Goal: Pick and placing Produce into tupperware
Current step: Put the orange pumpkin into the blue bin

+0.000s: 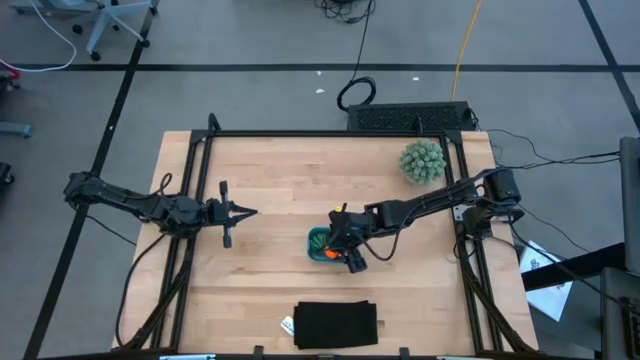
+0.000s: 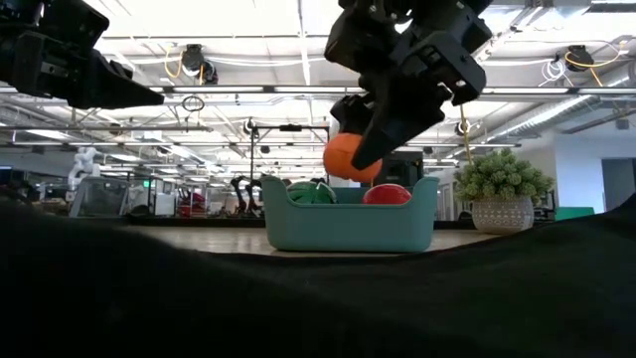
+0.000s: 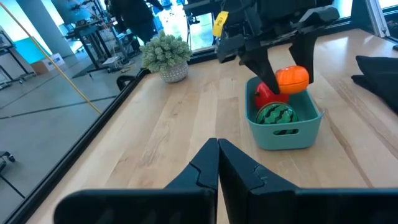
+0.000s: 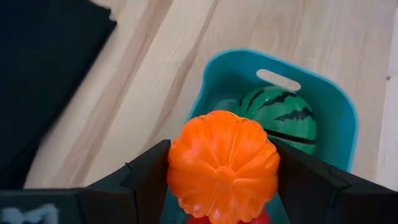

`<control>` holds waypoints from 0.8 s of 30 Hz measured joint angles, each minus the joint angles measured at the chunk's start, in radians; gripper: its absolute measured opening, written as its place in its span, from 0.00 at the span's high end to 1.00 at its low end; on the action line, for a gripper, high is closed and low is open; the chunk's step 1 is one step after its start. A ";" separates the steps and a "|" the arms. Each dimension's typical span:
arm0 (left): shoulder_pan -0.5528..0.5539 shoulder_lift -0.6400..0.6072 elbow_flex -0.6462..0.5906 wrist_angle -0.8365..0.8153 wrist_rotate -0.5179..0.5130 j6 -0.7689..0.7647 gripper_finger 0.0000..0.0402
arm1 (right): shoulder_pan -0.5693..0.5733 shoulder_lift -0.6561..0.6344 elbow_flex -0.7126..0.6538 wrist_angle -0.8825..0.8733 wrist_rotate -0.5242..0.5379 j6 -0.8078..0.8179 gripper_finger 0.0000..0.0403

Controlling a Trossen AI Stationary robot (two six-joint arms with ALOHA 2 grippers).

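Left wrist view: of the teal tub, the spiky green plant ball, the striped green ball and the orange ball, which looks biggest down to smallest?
1. Teal tub.
2. Spiky green plant ball, though it sits farther from the camera, so its rank is unsure.
3. Striped green ball and orange ball, held by the right gripper, look about alike.

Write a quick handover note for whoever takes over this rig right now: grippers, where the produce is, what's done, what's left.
Right gripper: shut on the ribbed orange toy ball, held just above the small teal-blue plastic container.
Left gripper: shut, empty, waiting over the table left of the container.
Done: dark green striped toy ball and red toy piece are in the container.
Left: lower and release the orange ball into the container, then withdraw the right arm.
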 joint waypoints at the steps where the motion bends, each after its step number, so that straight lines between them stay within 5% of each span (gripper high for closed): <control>1: 0.000 0.000 0.000 0.000 0.000 0.000 0.96 | 0.000 0.000 -0.001 0.006 0.000 0.011 0.40; 24: 0.000 0.000 0.000 0.001 0.000 -0.001 0.96 | 0.006 0.000 -0.077 0.138 -0.001 0.078 0.40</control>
